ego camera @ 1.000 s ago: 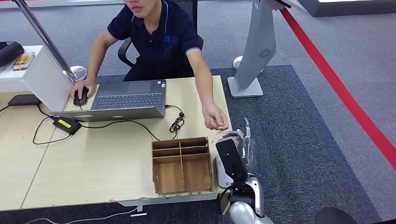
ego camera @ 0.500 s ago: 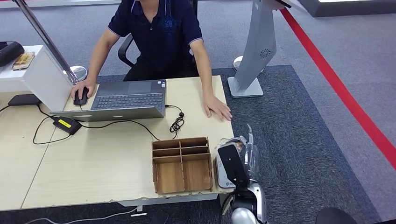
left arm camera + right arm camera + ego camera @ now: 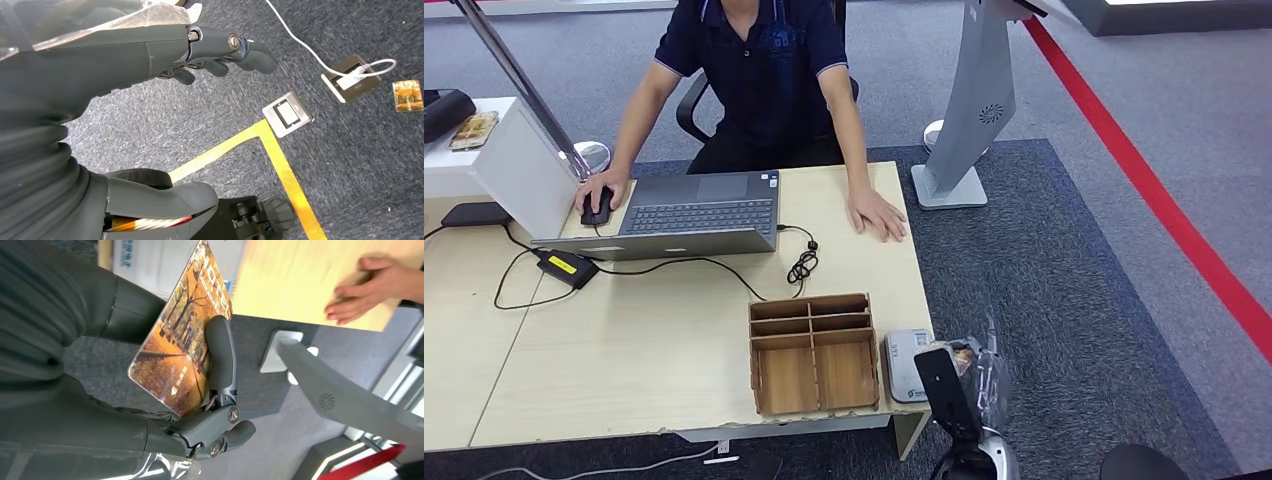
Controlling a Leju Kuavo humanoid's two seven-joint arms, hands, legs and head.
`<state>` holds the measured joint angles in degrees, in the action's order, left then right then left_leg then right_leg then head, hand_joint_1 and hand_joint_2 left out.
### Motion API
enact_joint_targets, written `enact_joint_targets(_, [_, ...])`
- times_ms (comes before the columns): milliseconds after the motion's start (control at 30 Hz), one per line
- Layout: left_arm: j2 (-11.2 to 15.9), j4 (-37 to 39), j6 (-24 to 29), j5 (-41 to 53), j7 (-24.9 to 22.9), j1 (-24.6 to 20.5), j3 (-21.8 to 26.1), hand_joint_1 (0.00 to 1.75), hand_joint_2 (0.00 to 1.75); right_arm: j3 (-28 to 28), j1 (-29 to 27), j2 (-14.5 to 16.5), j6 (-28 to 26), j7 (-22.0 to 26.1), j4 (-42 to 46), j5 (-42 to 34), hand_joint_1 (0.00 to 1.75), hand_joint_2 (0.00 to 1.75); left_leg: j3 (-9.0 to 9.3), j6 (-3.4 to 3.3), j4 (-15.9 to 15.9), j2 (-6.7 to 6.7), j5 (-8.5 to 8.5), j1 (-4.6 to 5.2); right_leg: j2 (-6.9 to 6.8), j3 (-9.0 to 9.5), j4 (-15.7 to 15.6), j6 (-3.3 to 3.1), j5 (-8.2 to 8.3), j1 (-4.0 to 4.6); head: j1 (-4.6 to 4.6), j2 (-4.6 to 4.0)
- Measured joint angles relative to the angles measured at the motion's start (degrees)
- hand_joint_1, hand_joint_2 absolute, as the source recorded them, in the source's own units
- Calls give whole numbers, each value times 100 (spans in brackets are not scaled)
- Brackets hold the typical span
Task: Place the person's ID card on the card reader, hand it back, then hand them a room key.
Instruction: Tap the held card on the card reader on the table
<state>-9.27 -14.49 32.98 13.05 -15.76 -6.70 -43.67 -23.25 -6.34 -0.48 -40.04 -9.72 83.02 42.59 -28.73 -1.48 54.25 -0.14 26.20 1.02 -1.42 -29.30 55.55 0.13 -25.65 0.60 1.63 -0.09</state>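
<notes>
Holding a card (image 3: 182, 340) printed with autumn trees in the right hand (image 3: 964, 375), clamped flat between the thick thumb and one dark finger laid across its face, with one end sticking out past the grip. Hovering off the table's (image 3: 624, 340) right front corner, over the carpet, just beside the white card reader (image 3: 906, 365) that sits by the wooden organizer (image 3: 812, 352). Hanging low with the left hand (image 3: 150, 50), fingers loosely apart from the thumb and nothing in them, pointed at the floor. Across the table, the person's hand (image 3: 879, 214) resting flat on the wood, well apart from the reader. Probably the ID card, not yet on the reader, though impossible to say for certain from the print alone. Plenty to go wrong from here: thin, slick plastic in a grip of one finger and thumb could pivot or slide out while tilting it flat, and a drop from this spot means the carpet, not the table. Could also miss the reader's top, given its place right at the table edge, or nudge the reader off the corner, or knock the organizer on the way in.
</notes>
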Motion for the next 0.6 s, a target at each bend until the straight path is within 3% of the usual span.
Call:
enact_joint_targets(300, [1,0,9,-18,-7,2,2,0,175,-27,-118,-3,2,-445,-72,295,175,175,-1,0,0,0,0,0,0,0,0,0,0,0,0,0])
enact_joint_targets(600, [1,-2,8,-2,-20,0,-1,0,175,-625,159,-111,5,-882,-241,318,175,175,-2,0,0,0,0,0,0,0,0,0,0,0,0,0])
